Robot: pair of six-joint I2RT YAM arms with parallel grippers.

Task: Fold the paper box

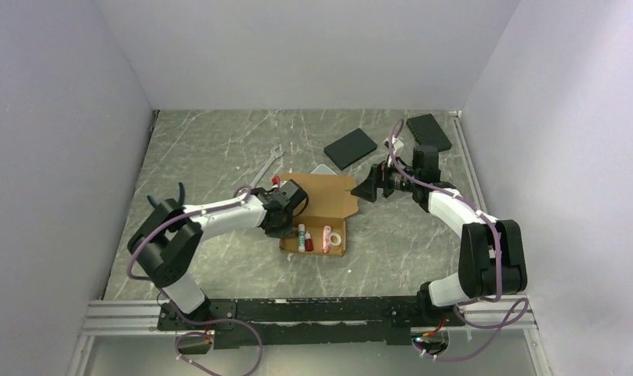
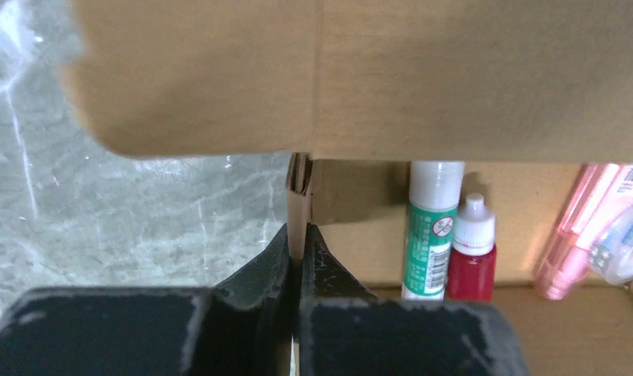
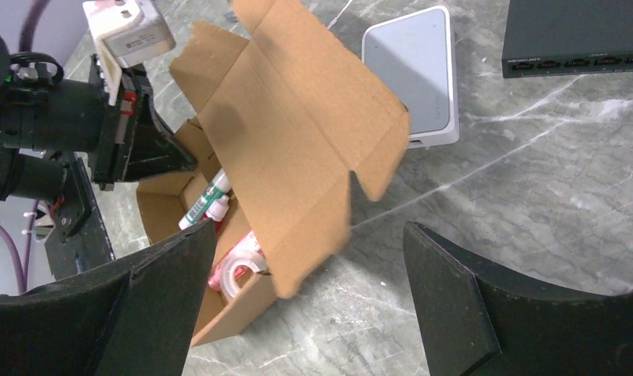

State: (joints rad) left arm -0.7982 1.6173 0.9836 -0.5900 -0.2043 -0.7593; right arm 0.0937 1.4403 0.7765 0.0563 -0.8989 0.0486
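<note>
Scant legible print, only one label clear enough to make out.
On the green-and-white tube [image 2: 429, 243] lying in the paper box [image 2: 454, 78]: a black barcode on a white patch, run lengthwise, and above it a small round sign with a slash through it. Digits beside the bars too small to read. On the pink pack [image 2: 572, 235] nearby, a label with blurred lettering, unreadable. On the front edge of the black slab [image 3: 577, 35], a tiny white marking at the left end, illegible.

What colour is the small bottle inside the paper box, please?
The small bottle is red with a white cap; best in the left wrist view.
</note>
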